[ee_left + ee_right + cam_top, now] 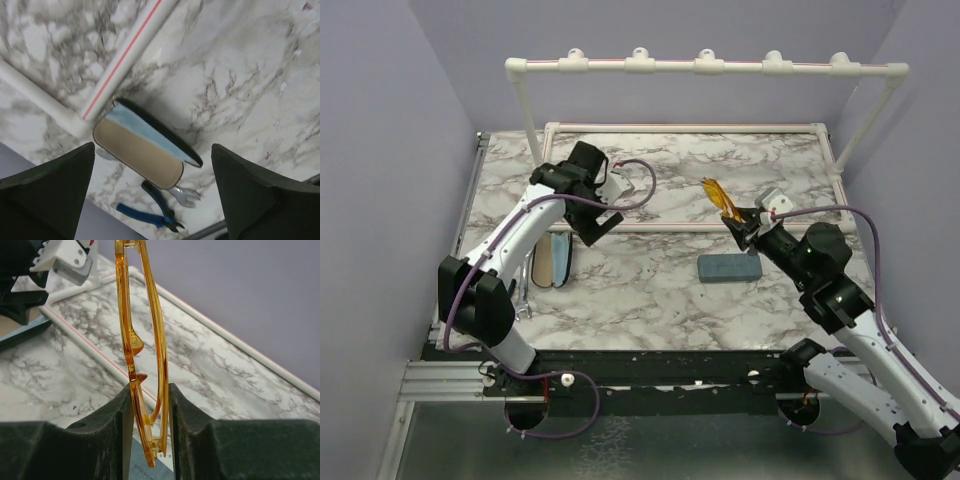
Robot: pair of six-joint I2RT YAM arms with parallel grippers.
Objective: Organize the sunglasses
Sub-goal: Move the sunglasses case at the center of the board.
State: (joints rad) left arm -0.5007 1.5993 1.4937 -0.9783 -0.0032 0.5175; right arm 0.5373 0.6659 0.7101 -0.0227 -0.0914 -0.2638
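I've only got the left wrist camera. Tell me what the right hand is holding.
Observer: The right hand is shut on the yellow-orange sunglasses, lifted off the table.
Operator: Give me the grey-blue case's spot.
Observer: The grey-blue case lies closed on the table, close beside that hand.
Operator: Place my left hand for me.
Observer: The left hand hovers just right of the oval case, by the white frame.

Orange sunglasses (125,315) in end effector (148,396)
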